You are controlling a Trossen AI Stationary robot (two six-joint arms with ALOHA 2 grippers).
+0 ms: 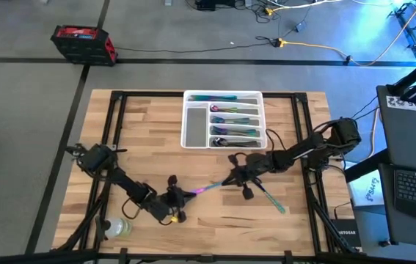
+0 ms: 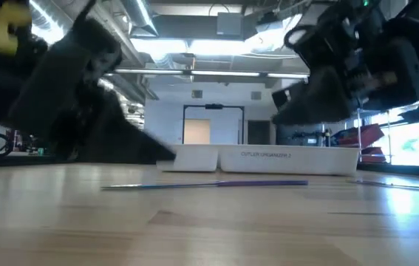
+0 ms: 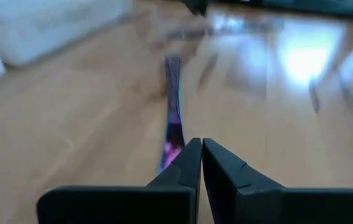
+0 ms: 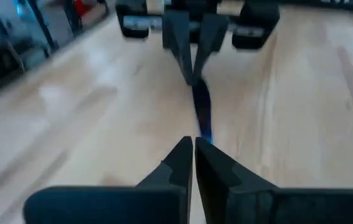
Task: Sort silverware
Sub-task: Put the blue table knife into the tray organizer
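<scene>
Iridescent purple-blue utensil point(image 1: 206, 188) lay mid-table w/ both grippers above it: your left gripper point(image 1: 186, 193) was shut and empty over one end, right gripper point(image 1: 229, 180) shut and empty too. A teal piece point(image 1: 272, 201) lay just beside the right arm. Rest of the silverware point(image 1: 233, 121) sat in the white tray point(image 1: 193, 126) at the table's far edge.

The right gripper point(image 4: 193, 144) is shut and empty above a blue utensil point(image 4: 201, 112); the left gripper point(image 4: 193, 73) is also shut and empty, above its far end on the wooden table point(image 4: 89, 124).
</scene>
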